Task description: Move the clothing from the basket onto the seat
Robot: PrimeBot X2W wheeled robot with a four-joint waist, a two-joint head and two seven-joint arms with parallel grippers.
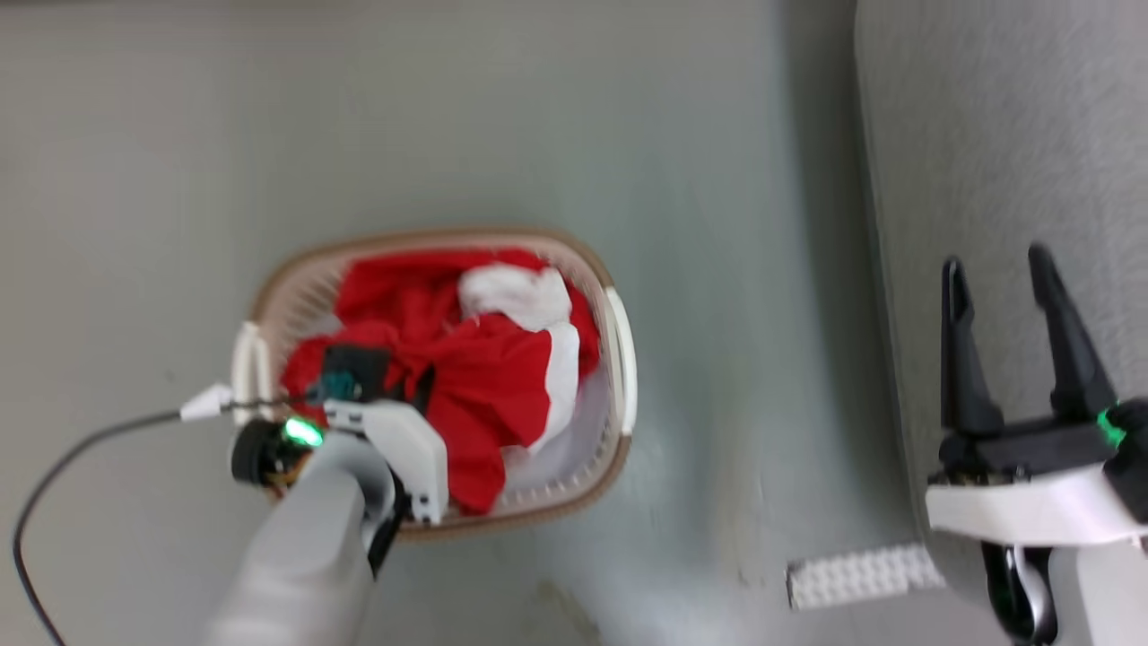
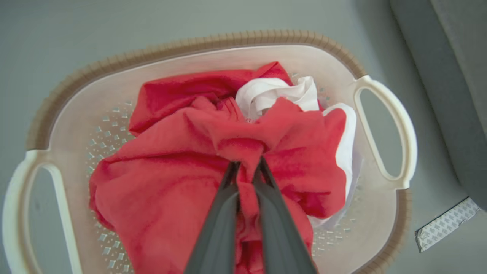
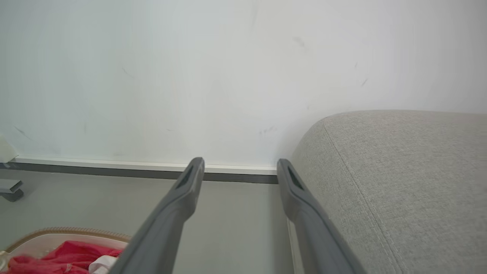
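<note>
Clearly the step in hand is lifting the garment out. The left gripper (image 2: 246,164) has its two dark fingers pressed together on a raised fold of the bright red soft fabric garment with white panels (image 2: 163,190), near the middle of the heap. The garment lies bunched inside the oval cream-white perforated plastic basket with the tan-brown rim (image 2: 190,42), which stands on the smooth grey floor (image 1: 700,135). A pale blue-white cloth (image 1: 574,449) shows beneath the garment on the side nearer the sofa. The large light-grey upholstered sofa (image 1: 1004,135) is to the robot's right, with a band of floor between it and the basket. The right gripper (image 1: 995,265) hangs over the sofa's edge, fingers spread and holding nothing.

The lift should probably go straight up, and high enough for the hanging cloth to clear the rim and the white handle before the arm swings right. The pinch takes only a small fold, so a slow, steady rise looks safer than a jerk. Trailing fabric could snag the handle and drag the light basket, or carry the pale cloth along. The garment should be let go well in over the cushion, not at its rounded edge.
</note>
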